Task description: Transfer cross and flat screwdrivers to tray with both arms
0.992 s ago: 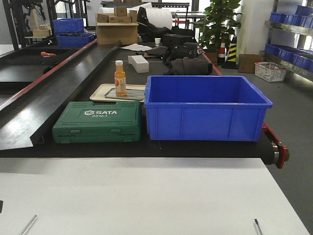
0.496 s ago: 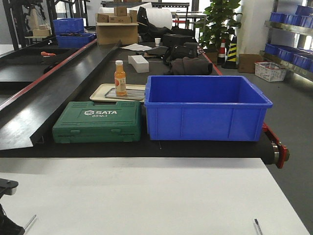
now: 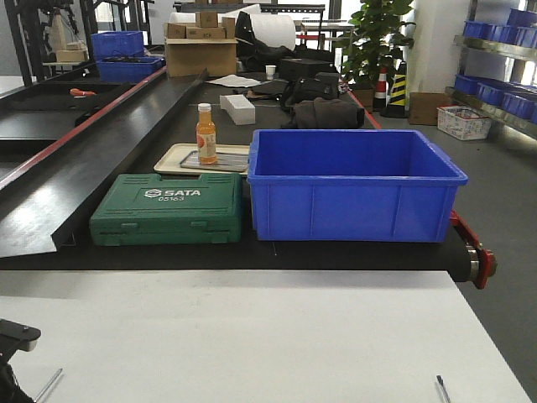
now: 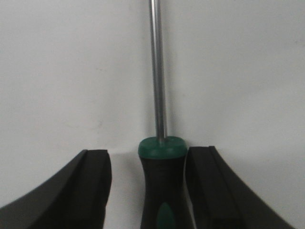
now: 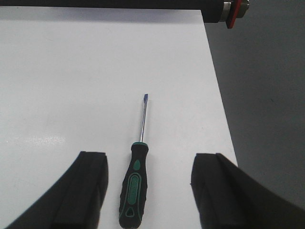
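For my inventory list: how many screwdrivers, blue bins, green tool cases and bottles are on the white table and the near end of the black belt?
Screwdrivers: 2
Blue bin: 1
Green tool case: 1
Orange bottle: 1
Total: 5

Right gripper (image 5: 151, 160) spread wide, I've got free tabletop (image 5: 71, 71) both sides of the flat screwdriver (image 5: 135, 183). Left gripper (image 4: 148, 152): slim gap one side of the green-collared screwdriver (image 4: 162, 191), other finger almost touching. Ahead, SATA case (image 3: 168, 208) and blue bin (image 3: 352, 185) stand across the belt (image 3: 252, 253).

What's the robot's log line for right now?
left gripper: open, straddling other screwdriver handle | right gripper: open above flat screwdriver | both lying on white table
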Controlling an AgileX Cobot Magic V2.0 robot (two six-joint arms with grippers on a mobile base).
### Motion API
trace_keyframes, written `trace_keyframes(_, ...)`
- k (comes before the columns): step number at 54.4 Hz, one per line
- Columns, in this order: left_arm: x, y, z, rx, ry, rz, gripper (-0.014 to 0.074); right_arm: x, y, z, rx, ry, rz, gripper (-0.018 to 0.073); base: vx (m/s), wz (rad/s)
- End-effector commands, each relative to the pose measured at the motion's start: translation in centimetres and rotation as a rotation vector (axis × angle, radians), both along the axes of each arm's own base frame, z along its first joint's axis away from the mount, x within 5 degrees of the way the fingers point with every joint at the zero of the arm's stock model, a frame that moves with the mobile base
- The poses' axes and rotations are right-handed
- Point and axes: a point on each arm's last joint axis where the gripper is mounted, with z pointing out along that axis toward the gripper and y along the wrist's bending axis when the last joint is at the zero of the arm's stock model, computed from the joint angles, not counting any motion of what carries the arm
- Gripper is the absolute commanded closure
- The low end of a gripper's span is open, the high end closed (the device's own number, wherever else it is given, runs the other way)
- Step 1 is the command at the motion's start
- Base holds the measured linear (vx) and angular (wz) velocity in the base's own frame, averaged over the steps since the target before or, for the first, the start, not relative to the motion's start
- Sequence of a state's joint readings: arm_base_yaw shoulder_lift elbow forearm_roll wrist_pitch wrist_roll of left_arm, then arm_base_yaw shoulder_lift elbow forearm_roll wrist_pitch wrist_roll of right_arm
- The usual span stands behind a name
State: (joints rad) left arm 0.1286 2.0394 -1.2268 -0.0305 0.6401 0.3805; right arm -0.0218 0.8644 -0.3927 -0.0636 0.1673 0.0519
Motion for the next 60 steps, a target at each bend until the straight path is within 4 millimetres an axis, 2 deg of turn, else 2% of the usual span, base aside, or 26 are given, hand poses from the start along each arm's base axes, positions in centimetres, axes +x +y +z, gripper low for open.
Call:
trace_keyframes(1, 0.6, 0.1, 1.7, 0.004, -0.051, 0.004, 0.0125, 0.7, -0.1, 1.8, -0.010, -0.113, 0.003, 0.0084, 0.00, 0.00)
trace_keyframes(11, 0.5, 0.1, 0.3, -0.002, -0.007, 0.003, 0.0133, 0.7, -0.1, 1.8, -0.010, -0.119, 0.003, 0.0084, 0.00, 0.00)
trace_keyframes(16, 0.4, 0.0, 0.0, -0.011, 0.009, 0.007, 0.0171, 0.8, -0.1, 1.9, -0.010, -0.127, 0.004, 0.0084, 0.00, 0.00)
trace_keyframes(20, 0.4, -0.2, 0.0, -0.026, 0.016, 0.019, 0.0223, 0.8, -0.1, 1.9, -0.005, -0.130, 0.001, 0.0085, 0.00, 0.00)
trace_keyframes(25, 0.3, -0.3, 0.0, -0.041, 0.026, 0.029, 0.0330, 0.7, -0.1, 1.8, 0.012, -0.122, -0.008, 0.0091, 0.00, 0.00)
trace_keyframes(32, 0.2, -0.5, 0.0, -0.066, 0.036, 0.048, 0.0505, 1.1, -0.1, 1.7, 0.061, 0.020, -0.042, 0.0098, 0.00, 0.00)
trace_keyframes(37, 0.2, -0.6, 0.0, -0.087, 0.033, 0.065, 0.0605, 2.4, -0.2, 2.6, 0.062, 0.103, -0.050, 0.0098, 0.00, 0.00)
trace_keyframes(42, 0.3, -0.8, 0.0, -0.109, 0.030, 0.083, 0.0604, 4.3, -0.3, 3.5, 0.057, 0.190, -0.055, 0.0098, 0.00, 0.00)
trace_keyframes(50, 0.3, -0.8, 0.1, -0.117, 0.027, 0.092, 0.0601, 8.2, -0.4, 3.6, 0.056, 0.316, -0.062, 0.0098, 0.00, 0.00)
trace_keyframes(60, 0.4, -1.0, 0.1, -0.140, 0.018, 0.121, 0.0599, 12.9, 0.2, 1.8, 0.014, 0.419, -0.004, 0.0098, 0.00, 0.00)
